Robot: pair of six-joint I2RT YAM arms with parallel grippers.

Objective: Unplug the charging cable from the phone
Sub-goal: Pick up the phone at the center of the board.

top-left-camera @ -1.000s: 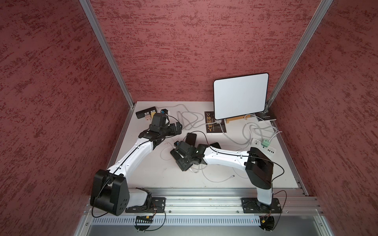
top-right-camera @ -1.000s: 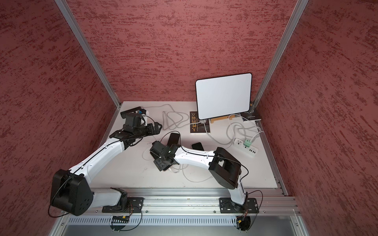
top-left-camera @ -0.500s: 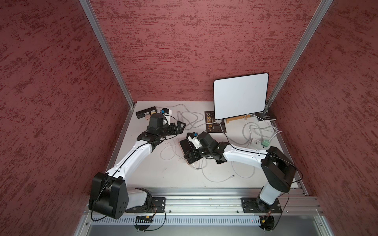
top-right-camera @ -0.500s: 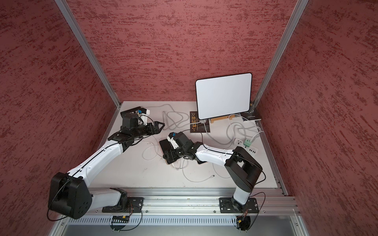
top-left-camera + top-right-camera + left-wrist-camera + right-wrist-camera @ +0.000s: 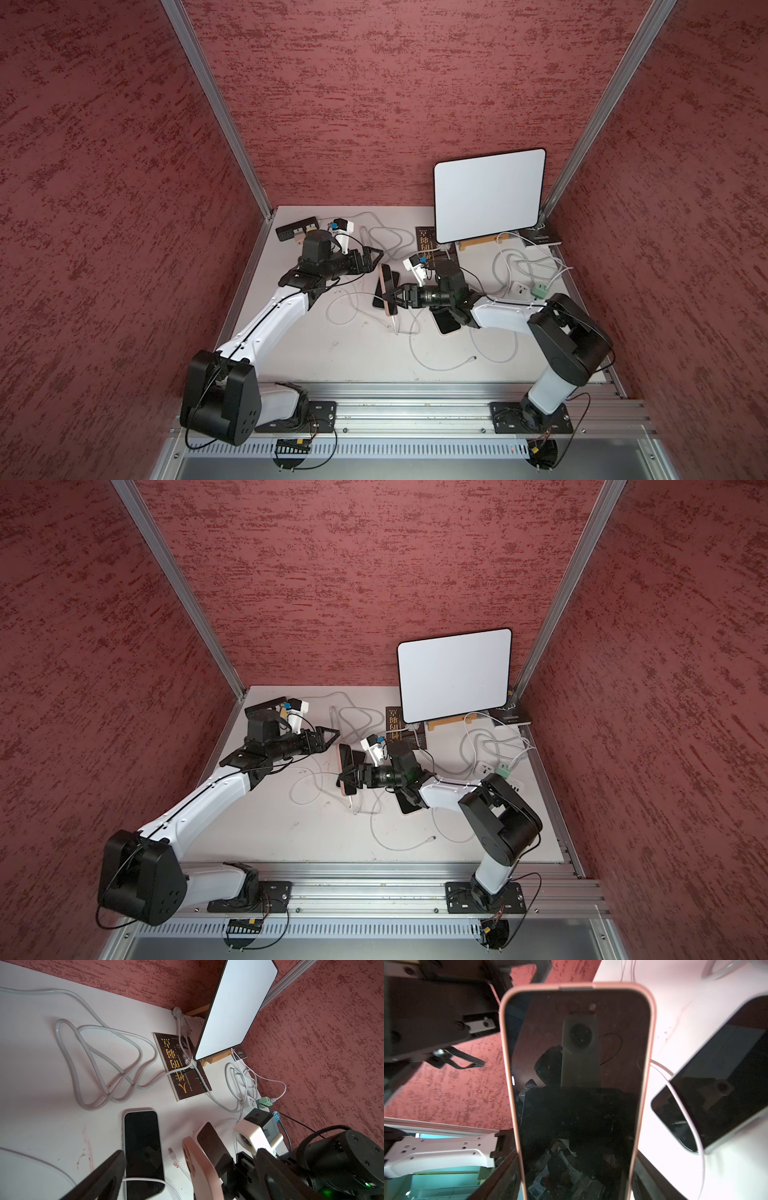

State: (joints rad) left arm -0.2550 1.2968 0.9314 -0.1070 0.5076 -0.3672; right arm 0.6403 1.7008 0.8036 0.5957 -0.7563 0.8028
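Note:
A pink-cased phone [image 5: 385,286] [image 5: 343,771] is held up on its long edge above the white table [image 5: 353,361]. My right gripper [image 5: 391,296] [image 5: 575,1178] is shut on its two long sides, and the dark screen [image 5: 577,1084] faces the right wrist camera. In both top views a white charging cable [image 5: 394,326] [image 5: 352,804] runs from the phone's near end down onto the table. My left gripper [image 5: 376,261] [image 5: 191,1153] stands open just beyond the phone's far end, apart from it. The pink back [image 5: 199,1167] shows between its fingers.
A dark phone [image 5: 143,1151] lies flat beside the held one with a white cable across it, and another phone [image 5: 446,323] lies under my right arm. Behind stand a white board on a wooden stand [image 5: 490,195], a book [image 5: 182,1068], a power strip [image 5: 519,286] and loose cable loops [image 5: 99,1064].
My right arm has drawn back to the right and turned the pink phone up onto its edge. My left gripper has shifted right, closer to the phone's far end.

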